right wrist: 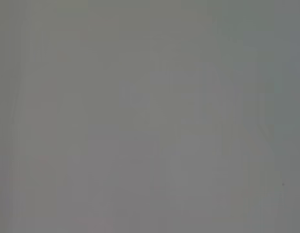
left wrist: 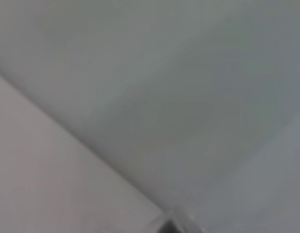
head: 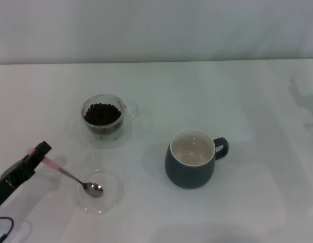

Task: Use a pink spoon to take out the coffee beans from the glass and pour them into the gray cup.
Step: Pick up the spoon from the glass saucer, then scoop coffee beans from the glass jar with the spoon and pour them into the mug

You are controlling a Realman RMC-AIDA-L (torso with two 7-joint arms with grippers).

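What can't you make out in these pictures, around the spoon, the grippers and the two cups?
- Left gripper: in the head view it sits at the pink spoon handle's end, but the dark body hides whether the fingers clamp it.
- Right gripper: in no view; the right wrist view is featureless gray.
- Left wrist view: only blurred pale surfaces, no object recognisable.
- Gray cup: its inside can be made out, and no coffee beans are there.

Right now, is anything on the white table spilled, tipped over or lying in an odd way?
Nothing stands out. The dark coffee beans sit inside the upright clear glass, the blue-gray ceramic cup stands upright, and the pink-handled spoon, held by the left gripper, rests its bowl in the flat clear dish.
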